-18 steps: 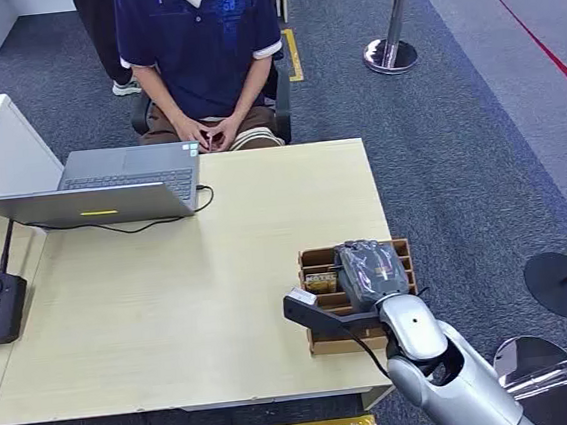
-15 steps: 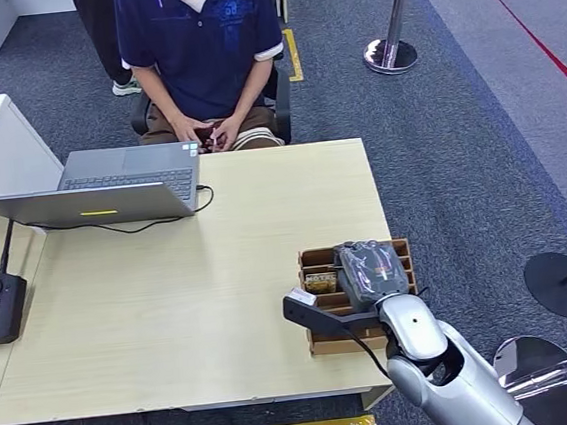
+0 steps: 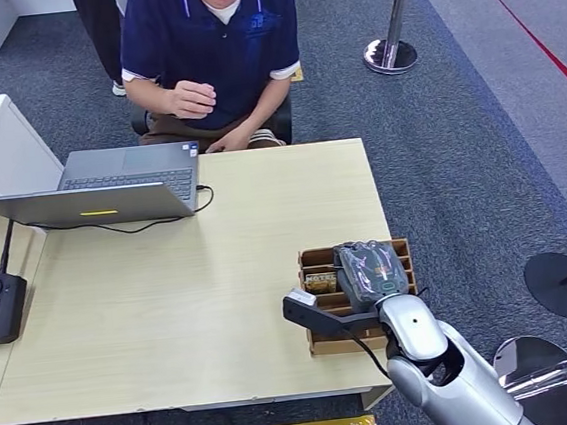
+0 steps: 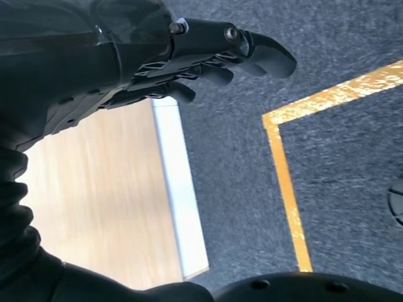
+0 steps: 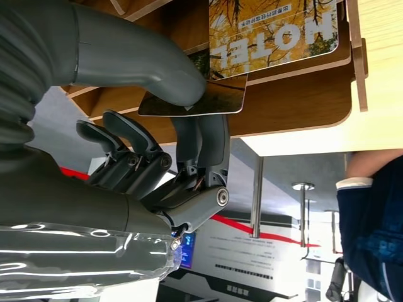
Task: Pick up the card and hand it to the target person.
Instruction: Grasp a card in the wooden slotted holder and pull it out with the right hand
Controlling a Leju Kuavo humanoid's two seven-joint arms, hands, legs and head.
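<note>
Since the earlier frame the person (image 3: 212, 49) has leaned forward and raised one hand (image 3: 190, 99) — your right hand (image 3: 372, 272) has stayed over the rack (image 3: 319, 342) at the table's (image 3: 198, 301) near right. It pinches a card (image 5: 199, 100) between thumb and finger — the card sits in the rack. Left hand (image 4: 209, 56) hangs loosely curled, holding nothing.

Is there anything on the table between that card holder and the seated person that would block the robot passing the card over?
Nothing visible does. The right hand pinches a card at the wooden holder; bare table lies between it and the person.
</note>
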